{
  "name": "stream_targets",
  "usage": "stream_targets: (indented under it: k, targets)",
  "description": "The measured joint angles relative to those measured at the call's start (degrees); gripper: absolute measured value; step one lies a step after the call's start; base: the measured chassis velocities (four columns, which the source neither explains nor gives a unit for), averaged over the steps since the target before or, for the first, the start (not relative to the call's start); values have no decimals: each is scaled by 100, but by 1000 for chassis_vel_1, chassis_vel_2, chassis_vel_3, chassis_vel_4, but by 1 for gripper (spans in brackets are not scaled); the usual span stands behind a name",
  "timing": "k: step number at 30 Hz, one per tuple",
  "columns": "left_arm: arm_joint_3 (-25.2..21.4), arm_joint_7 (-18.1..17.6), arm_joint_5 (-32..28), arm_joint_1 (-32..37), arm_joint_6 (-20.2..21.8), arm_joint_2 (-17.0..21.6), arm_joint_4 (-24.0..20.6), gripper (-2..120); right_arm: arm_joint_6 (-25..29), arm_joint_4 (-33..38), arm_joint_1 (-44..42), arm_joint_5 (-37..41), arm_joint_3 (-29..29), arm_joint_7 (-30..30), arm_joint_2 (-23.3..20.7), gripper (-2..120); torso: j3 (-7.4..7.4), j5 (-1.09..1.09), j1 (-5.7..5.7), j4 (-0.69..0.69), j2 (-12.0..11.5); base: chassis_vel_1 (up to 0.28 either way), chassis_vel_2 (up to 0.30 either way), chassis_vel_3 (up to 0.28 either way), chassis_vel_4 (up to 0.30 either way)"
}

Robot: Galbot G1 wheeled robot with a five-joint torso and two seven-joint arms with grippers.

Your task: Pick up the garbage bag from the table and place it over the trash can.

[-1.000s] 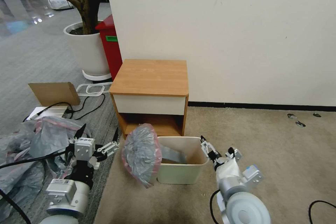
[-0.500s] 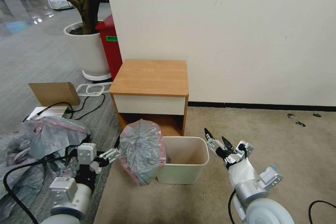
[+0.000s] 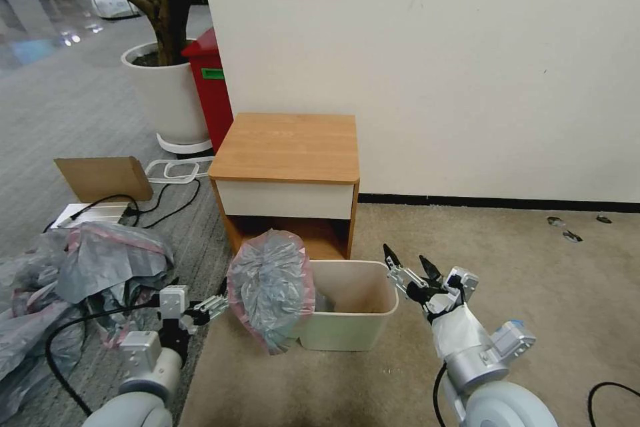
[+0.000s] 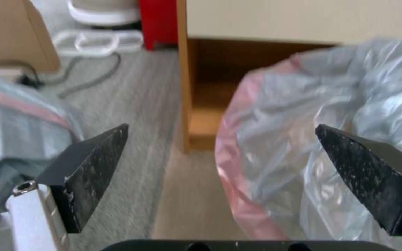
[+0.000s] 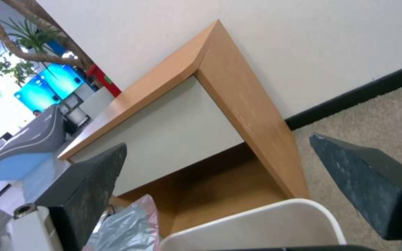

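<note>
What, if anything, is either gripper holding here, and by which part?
Nothing is held. The left gripper is open beside the garbage bag, which hangs over the trash can's left rim; the right gripper is open to the can's right.

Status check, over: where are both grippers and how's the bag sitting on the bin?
Left gripper open, just left of garbage bag. Right gripper open, right of trash can. Bag bunched over can's left edge only, not spread. Nothing blocking.

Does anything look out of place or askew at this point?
Yes. The crinkly grey garbage bag with a pink rim hangs bunched over only the left side of the cream plastic trash can, leaving most of its mouth uncovered. Both the left gripper and right gripper are open, beside it.
</note>
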Motion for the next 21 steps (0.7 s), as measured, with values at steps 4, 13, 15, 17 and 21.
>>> stream_targets:
  k: [4, 13, 15, 17, 21]
  targets:
    - [51, -3, -166, -174, 145, 9, 189, 100, 25, -17, -13, -9, -11, 15, 16, 100, 0, 0, 0, 0, 0, 0, 0, 0, 0]
    - [194, 27, -187, -354, 270, 135, 473, 100, 46, 23, -34, -58, -115, 30, 66, 100, 0, 0, 0, 0, 0, 0, 0, 0, 0]
    - [247, 33, -184, -443, 289, 197, 587, 100, 51, 31, -55, -65, -120, 36, 74, 100, 0, 0, 0, 0, 0, 0, 0, 0, 0]
    - [320, 37, -176, -512, 304, 218, 649, 100, 54, 45, -76, -65, -101, 37, 73, 100, 0, 0, 0, 0, 0, 0, 0, 0, 0]
    - [493, 42, -147, -598, 313, 207, 700, 100, 57, 69, -104, -71, -70, 42, 71, 100, 0, 0, 0, 0, 0, 0, 0, 0, 0]
